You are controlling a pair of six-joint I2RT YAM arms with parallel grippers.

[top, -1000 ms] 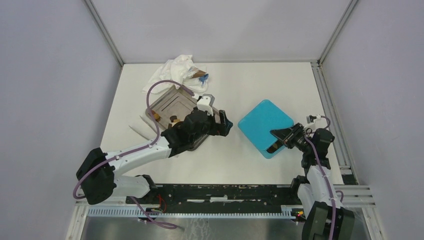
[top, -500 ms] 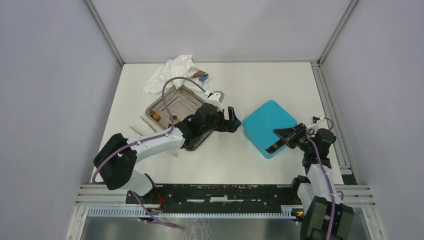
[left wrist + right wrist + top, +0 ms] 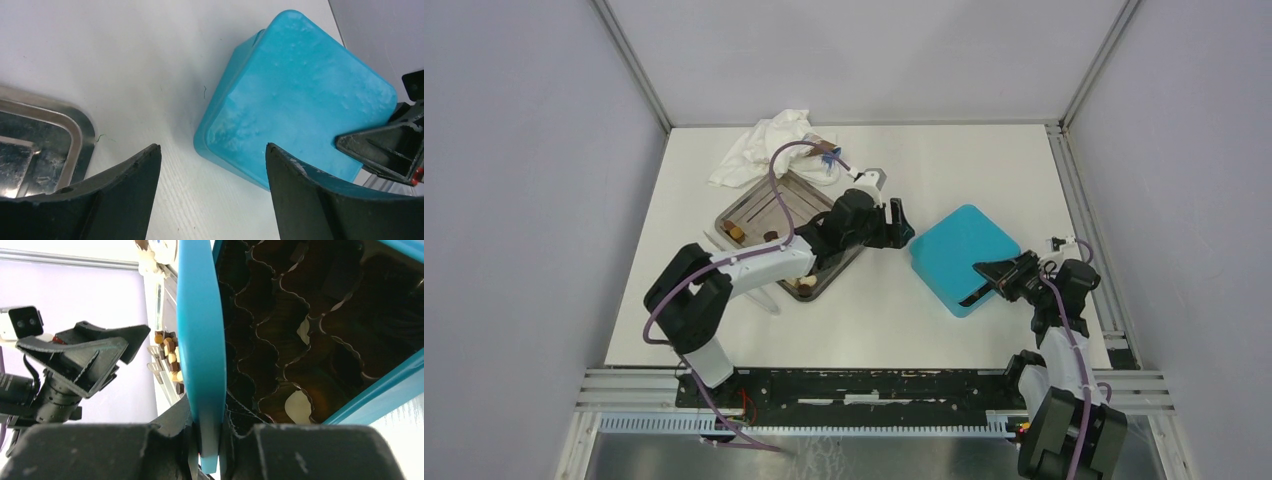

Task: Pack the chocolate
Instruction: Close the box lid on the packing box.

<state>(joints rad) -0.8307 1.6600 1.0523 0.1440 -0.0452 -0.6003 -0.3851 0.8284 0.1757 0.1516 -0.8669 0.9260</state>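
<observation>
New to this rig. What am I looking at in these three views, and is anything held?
Two robot arms on a white table. The wide picture is from overhead; the other two are wrist cameras. The left arm reaches over a metal tray holding a few chocolate pieces, jaws open and empty beside the teal box. The right arm's jaws pinch the box's lid, holding it ajar; brown paper cups show inside. Crumpled white wrapping lies at the back.
</observation>
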